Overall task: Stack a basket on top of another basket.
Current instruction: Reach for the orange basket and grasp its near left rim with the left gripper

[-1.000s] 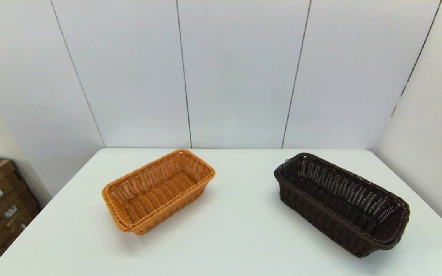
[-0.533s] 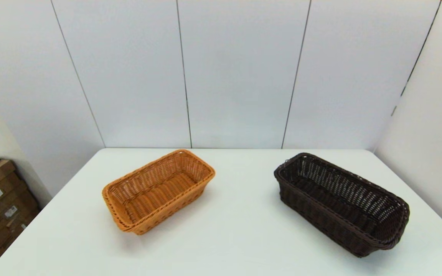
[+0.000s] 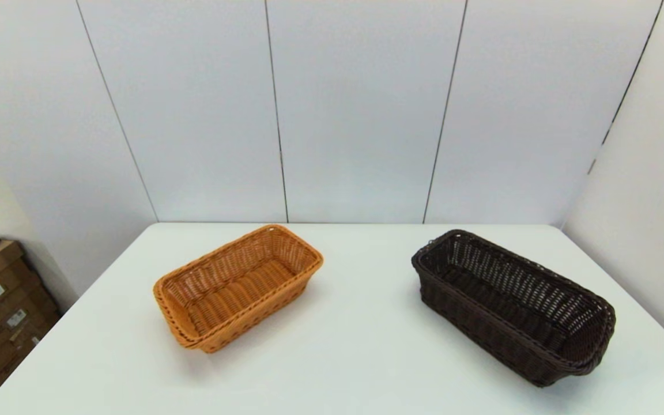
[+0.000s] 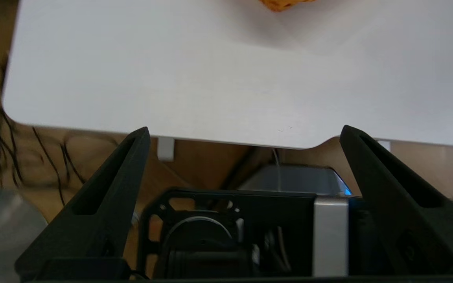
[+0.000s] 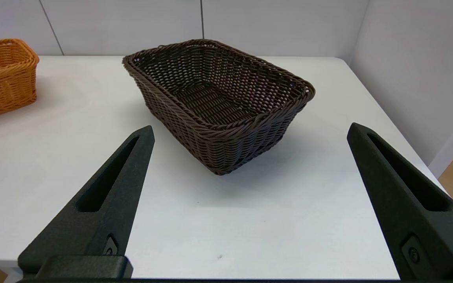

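Wicker baskets unmoved, dark basket [image 3: 513,305] apart from orange basket [image 3: 238,285]; both hands spread, empty

I see bright, even light on the white table [image 3: 361,346], seemingly from overhead. The dark brown basket [image 3: 513,305] and the orange-tan basket [image 3: 237,286] cast only soft, short shadows toward the table's near edge. There is no harsh glare. The wall panel seams splay outward toward the head view's side edges, a wide-angle bend. In the left wrist view the cables [image 4: 34,145] and floor under the table's near corner look smeared, possibly motion blur. The right wrist view is crisp.
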